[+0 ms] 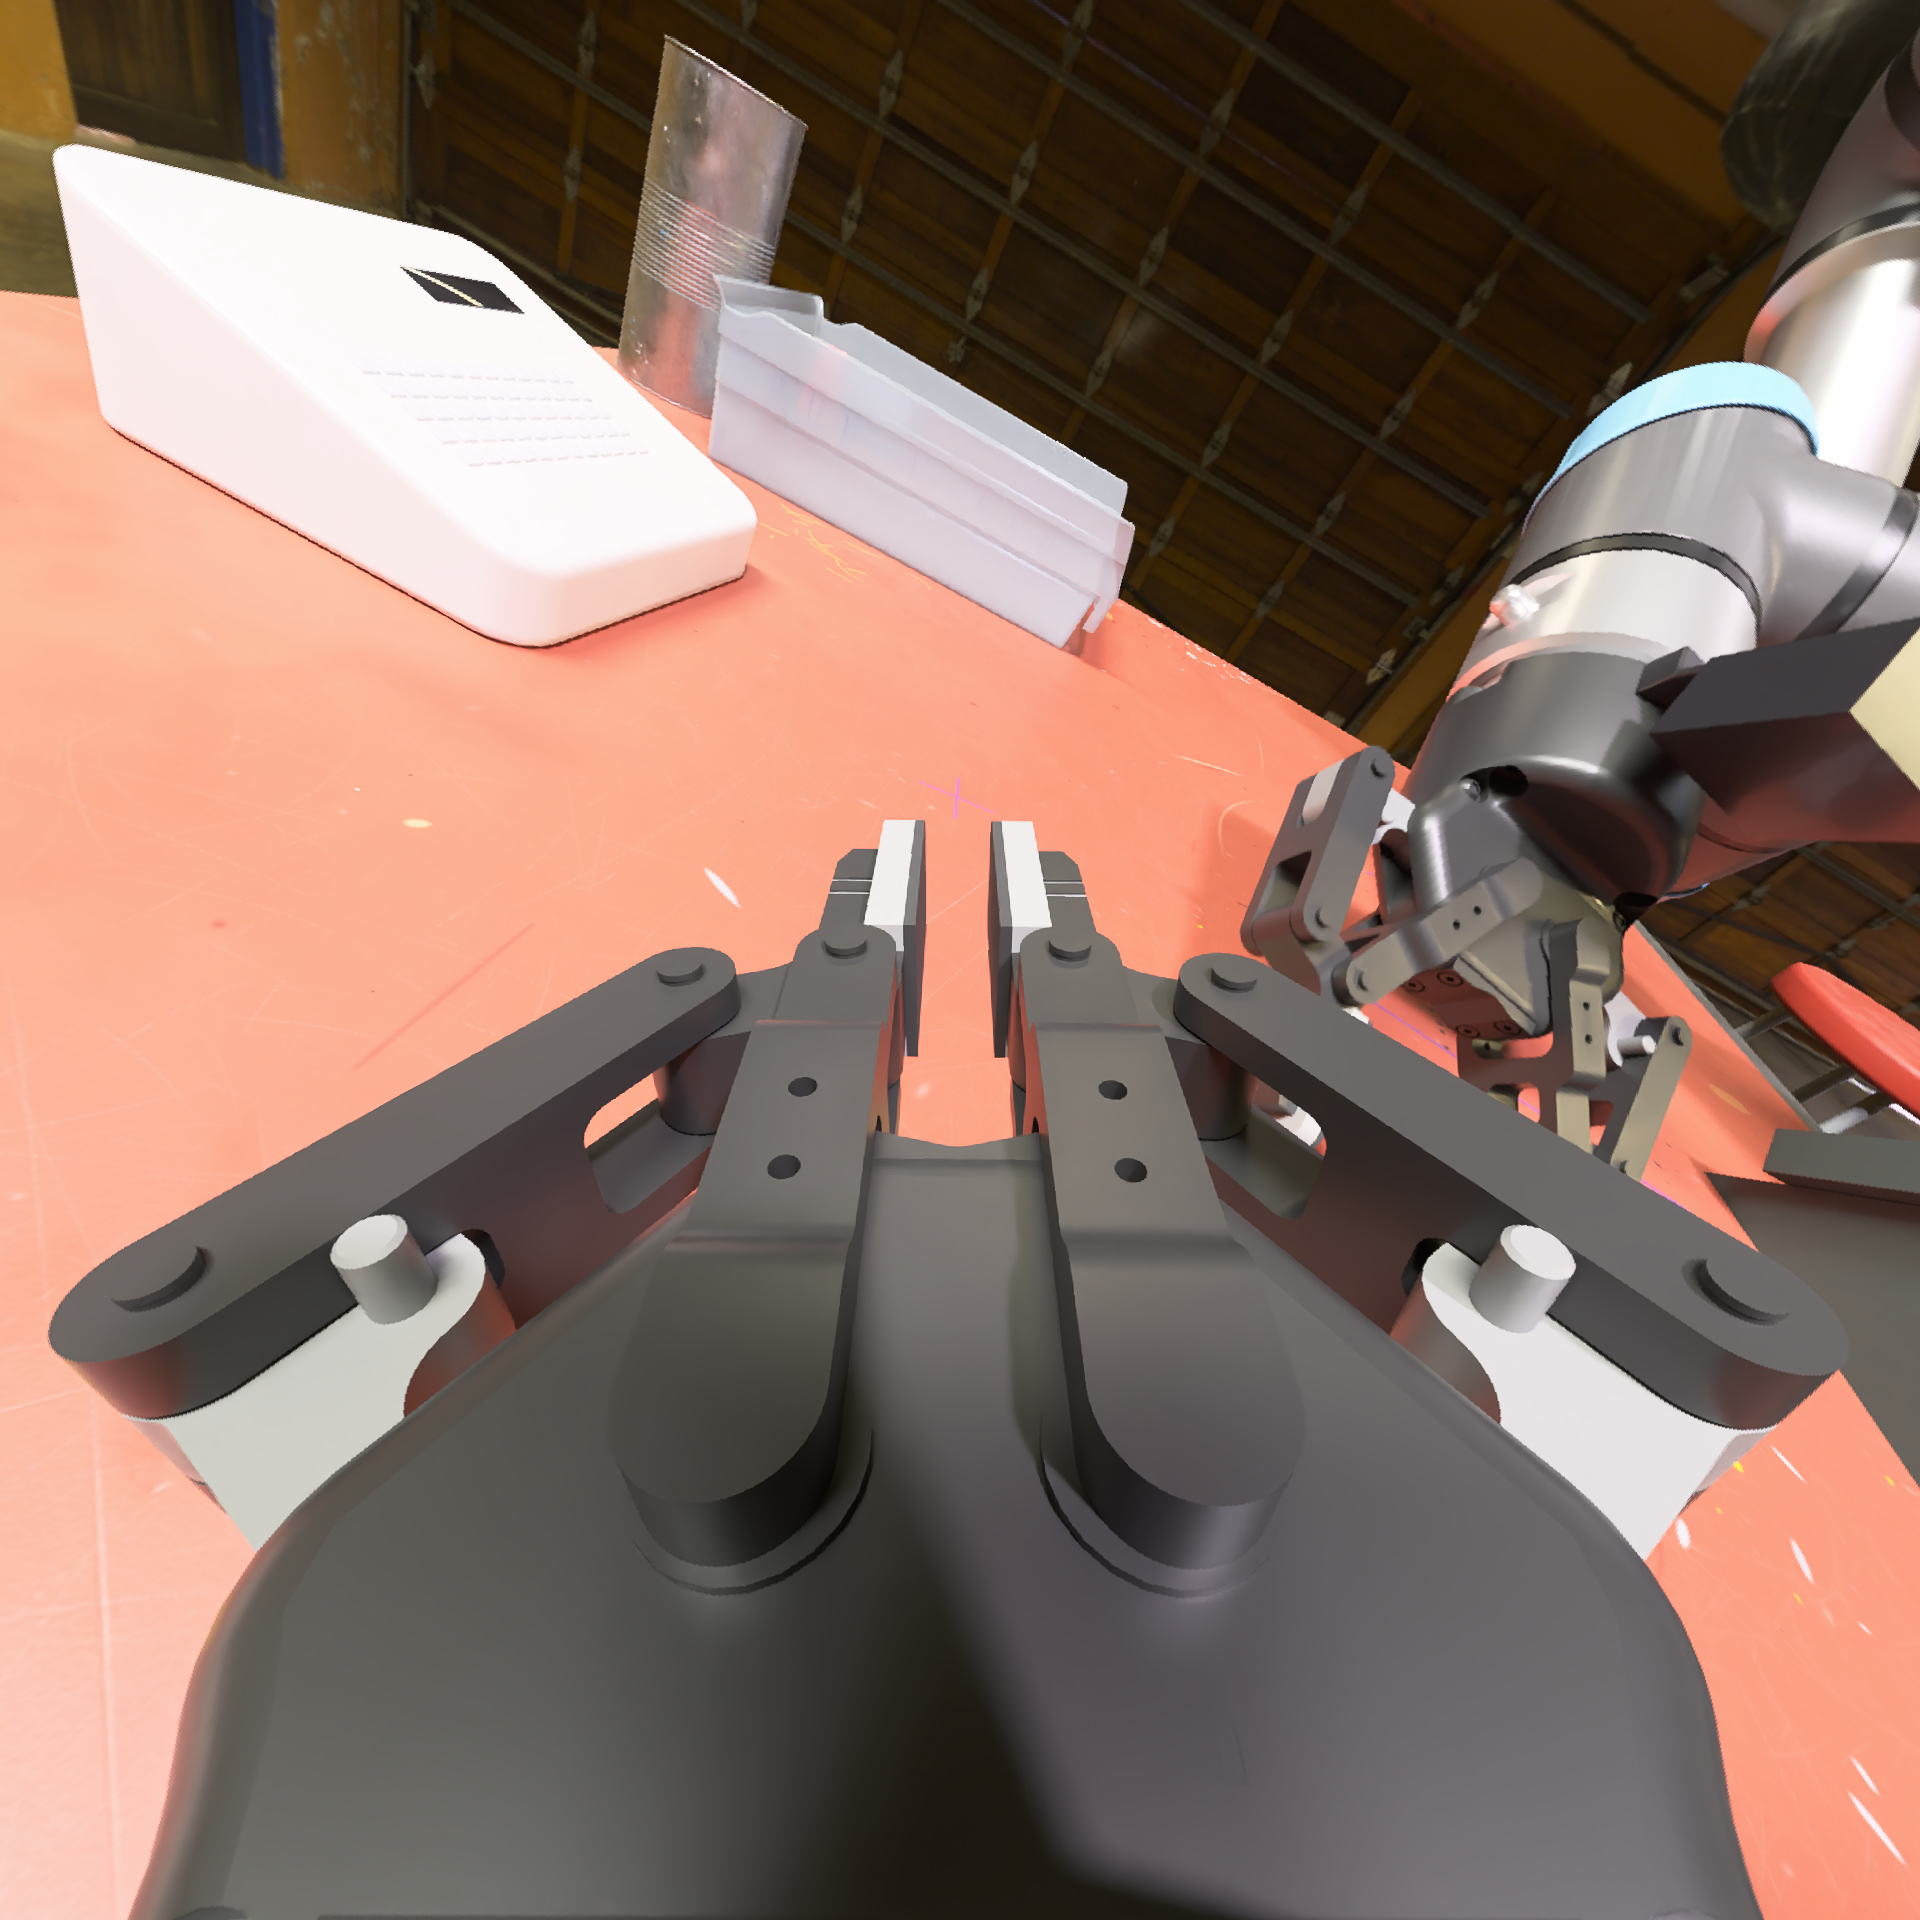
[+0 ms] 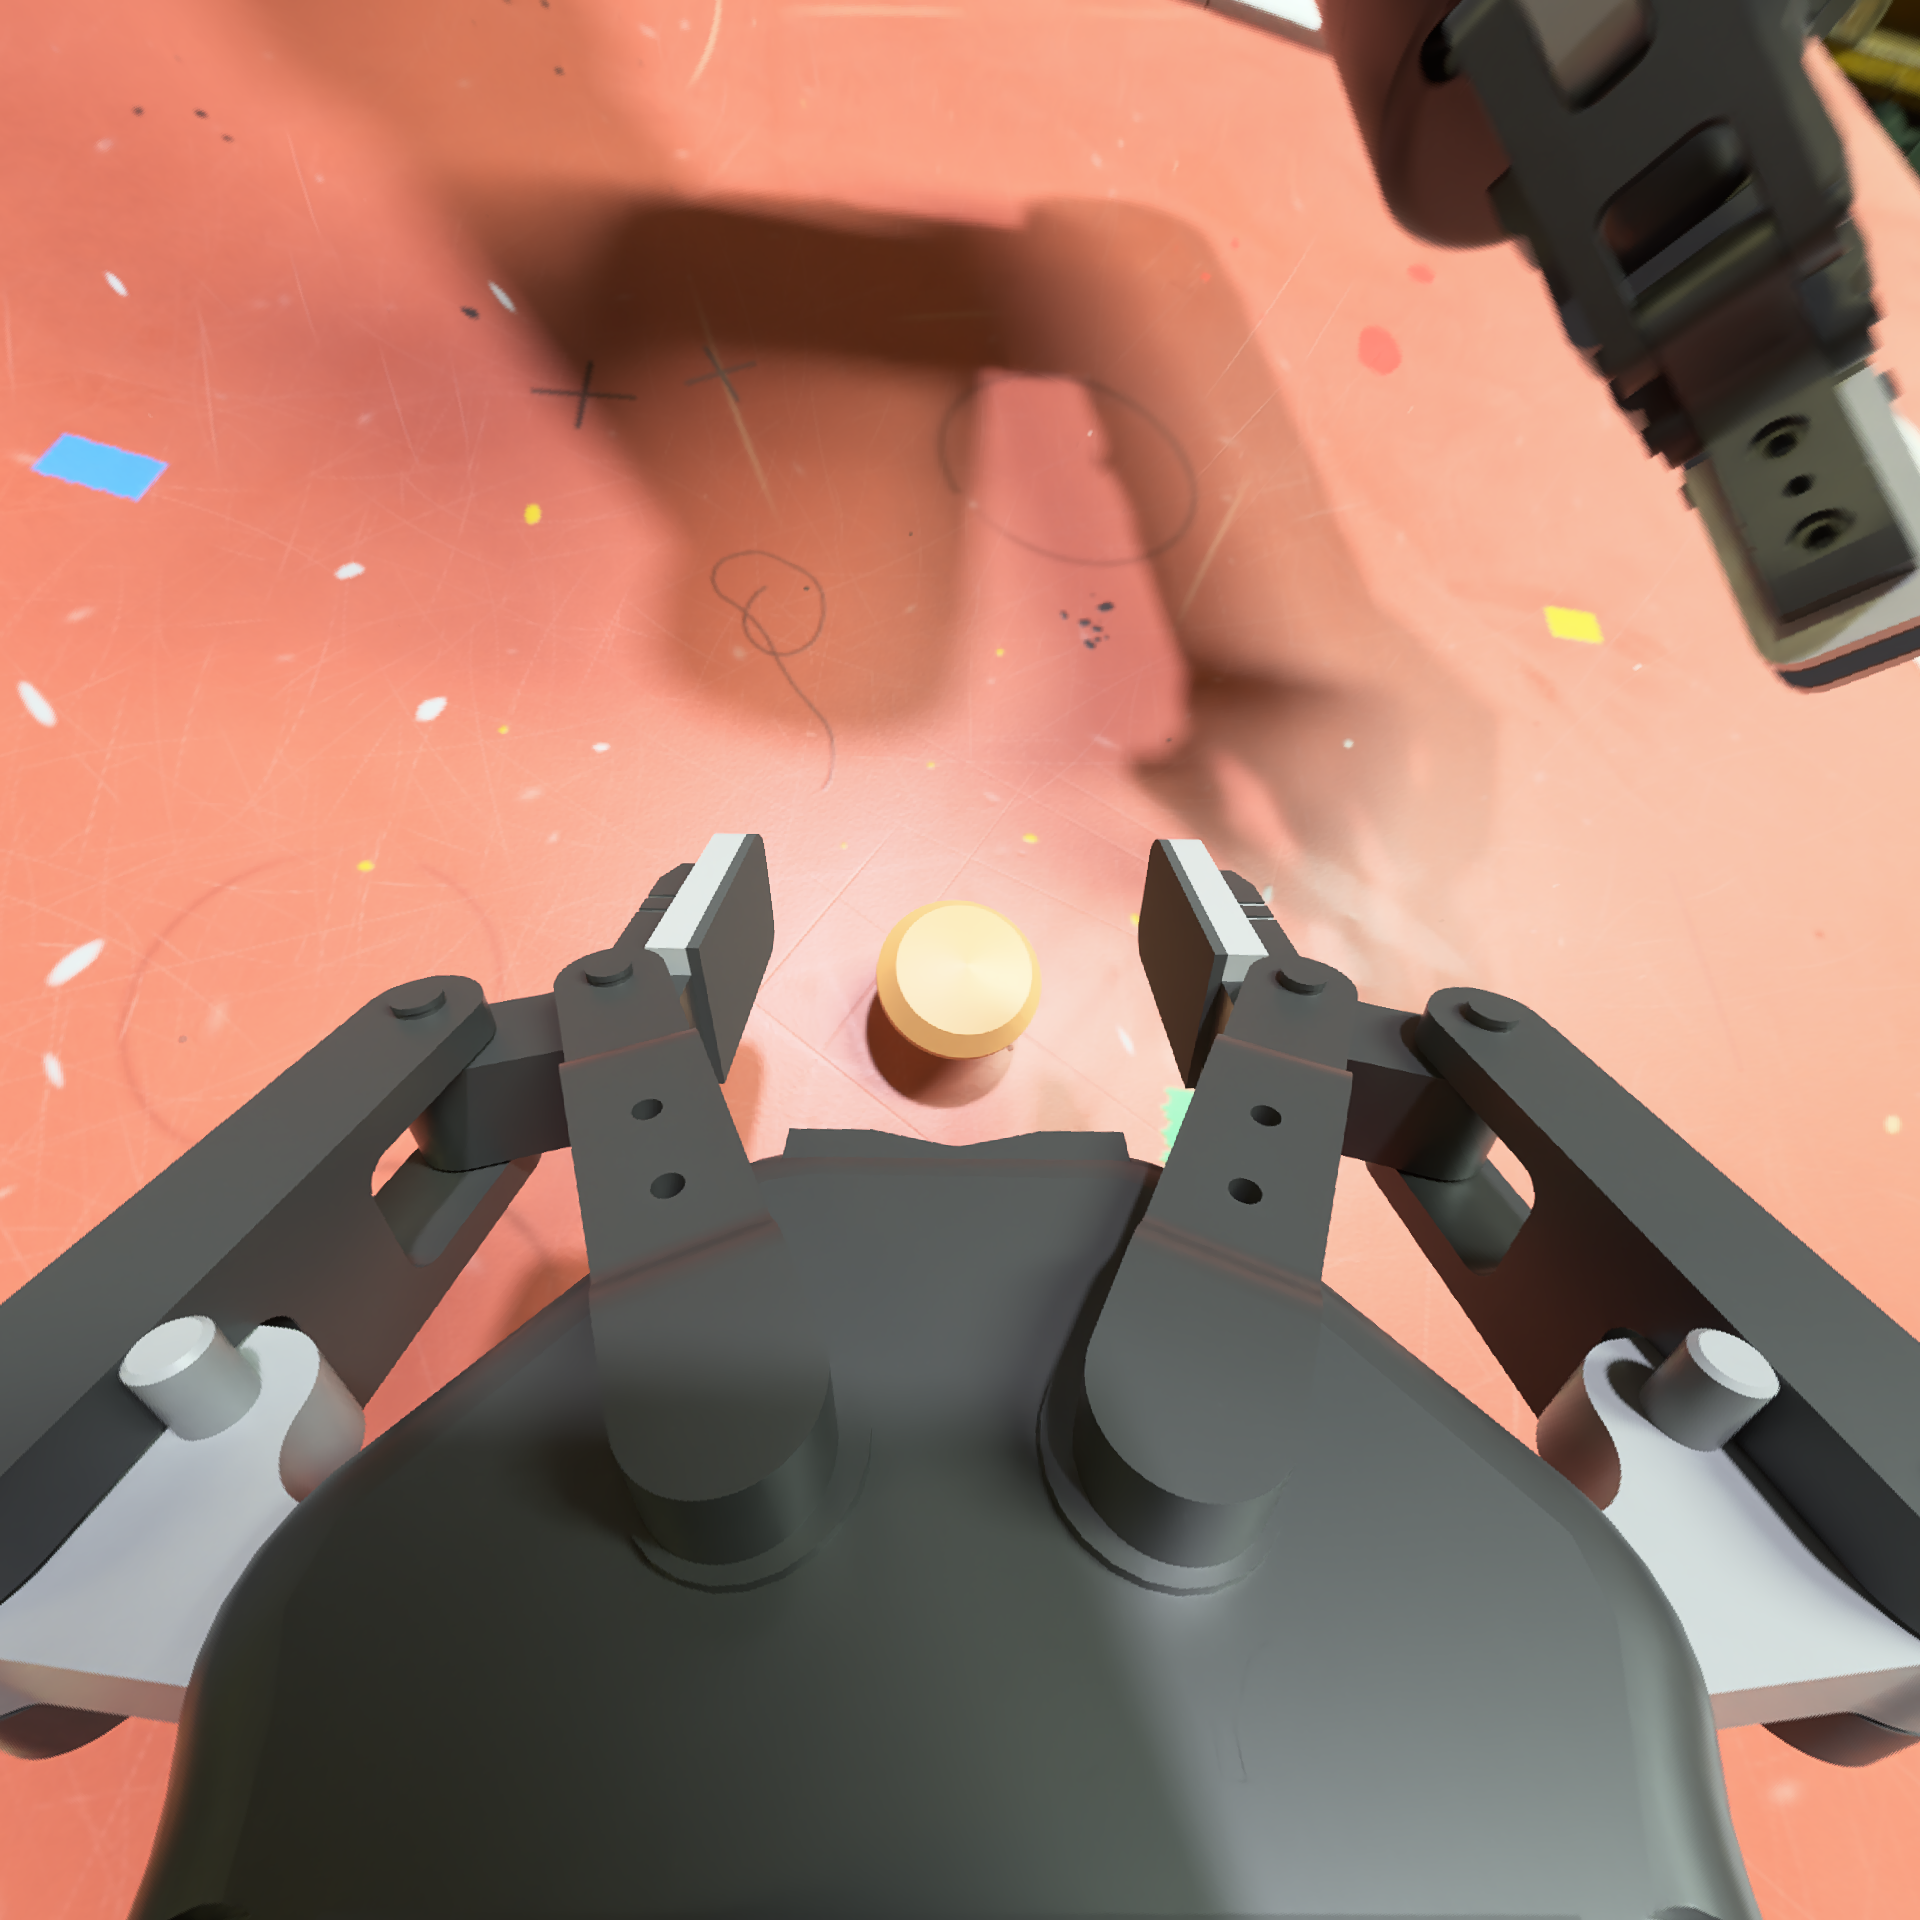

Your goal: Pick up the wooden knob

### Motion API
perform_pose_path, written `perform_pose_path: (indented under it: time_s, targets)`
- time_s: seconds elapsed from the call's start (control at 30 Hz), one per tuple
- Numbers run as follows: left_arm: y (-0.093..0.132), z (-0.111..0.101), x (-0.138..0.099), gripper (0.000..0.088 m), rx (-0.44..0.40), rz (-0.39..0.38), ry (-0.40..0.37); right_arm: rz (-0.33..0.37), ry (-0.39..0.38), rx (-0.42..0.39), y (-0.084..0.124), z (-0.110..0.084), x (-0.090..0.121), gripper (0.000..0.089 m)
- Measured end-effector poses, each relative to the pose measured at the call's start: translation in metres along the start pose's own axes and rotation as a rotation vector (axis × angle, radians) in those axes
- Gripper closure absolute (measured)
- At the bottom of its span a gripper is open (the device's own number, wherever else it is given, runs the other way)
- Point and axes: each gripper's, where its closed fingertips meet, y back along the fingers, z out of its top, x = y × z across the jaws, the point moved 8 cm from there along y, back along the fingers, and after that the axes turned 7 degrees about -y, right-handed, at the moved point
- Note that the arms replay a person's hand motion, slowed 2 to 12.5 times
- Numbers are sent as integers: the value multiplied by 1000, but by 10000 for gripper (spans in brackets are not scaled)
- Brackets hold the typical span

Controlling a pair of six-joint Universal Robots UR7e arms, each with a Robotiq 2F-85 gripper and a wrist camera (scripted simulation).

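The wooden knob is a small pale round-topped piece standing upright on the salmon table. My right gripper is open above it, with a finger on each side of the knob and clear gaps between pads and knob. The right gripper also shows at the right of the left wrist view, pointing down at the table; the knob is hidden there. My left gripper has its fingers nearly together with a narrow gap and nothing between them. It hovers over bare table and appears at the top right of the right wrist view.
A white wedge-shaped device lies at the far left of the table. Behind it stand a metal cylinder and a pale stepped plastic block. The table edge runs diagonally at the right, with a dark wooden wall beyond.
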Motion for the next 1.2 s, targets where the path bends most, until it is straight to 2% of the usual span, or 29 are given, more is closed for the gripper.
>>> perform_pose_path:
  time_s: [0.33,0.6,1.03,1.2]
  targets:
    - [0,0,0,771,1,3,-5,33,-122,75,-15,-12,-1,330]
    - [0,0,0,771,4,-1,-1,29,-172,104,-18,-16,-4,347]
    - [0,-1,0,772,9,-2,-2,15,-172,173,-26,-24,-3,347]
    - [0,0,0,773,6,1,-2,25,-194,164,-29,-24,-2,375]
